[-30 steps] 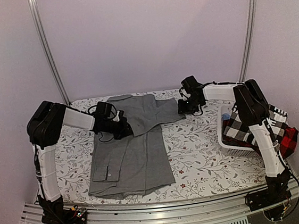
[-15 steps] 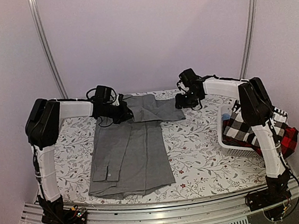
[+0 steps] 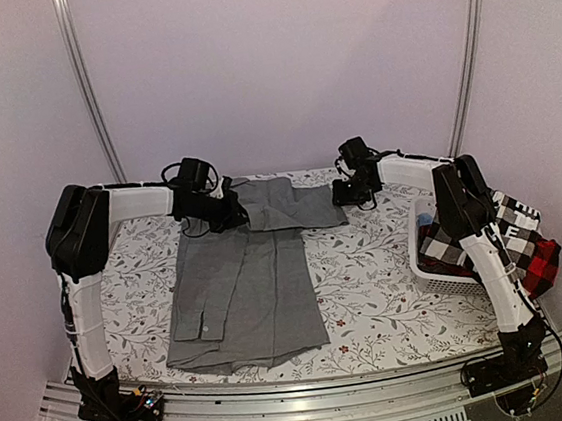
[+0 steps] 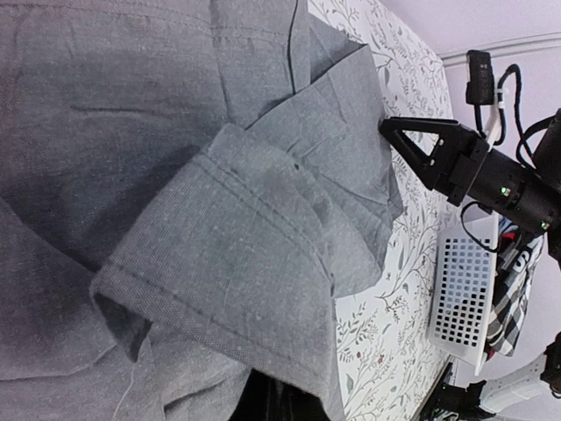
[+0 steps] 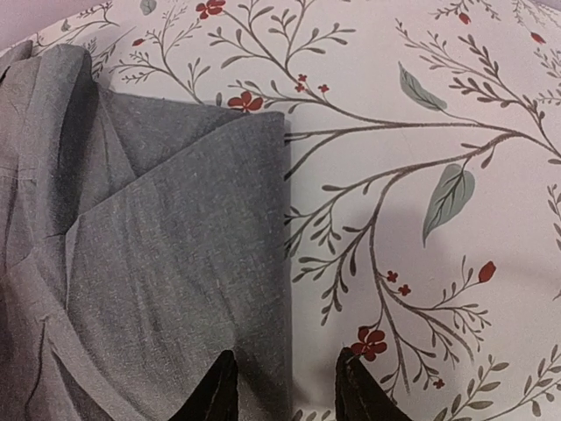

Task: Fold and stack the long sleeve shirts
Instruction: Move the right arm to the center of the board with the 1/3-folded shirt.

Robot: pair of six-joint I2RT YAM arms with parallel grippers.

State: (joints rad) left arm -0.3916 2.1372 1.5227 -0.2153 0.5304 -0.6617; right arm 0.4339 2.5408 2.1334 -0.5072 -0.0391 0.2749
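In your left wrist view the grey shirt (image 4: pixel 228 254) runs past every edge but the right, and its cuff covers the left tool (image 3: pixel 224 214), so you cannot see the fingers. Your right tool (image 5: pixel 285 396) is cut off at the bottom edge, with only its tips showing. From above, the right arm (image 3: pixel 475 220) hides part of the checked shirts (image 3: pixel 526 245) in the basket (image 3: pixel 433 273). A blue scrap (image 3: pixel 425 220) there is too small to name.

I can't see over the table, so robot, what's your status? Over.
Left end effector shut on grey shirt sleeve. Right end effector open, straddling the shirt's edge. Checked shirts in basket, off to the right.
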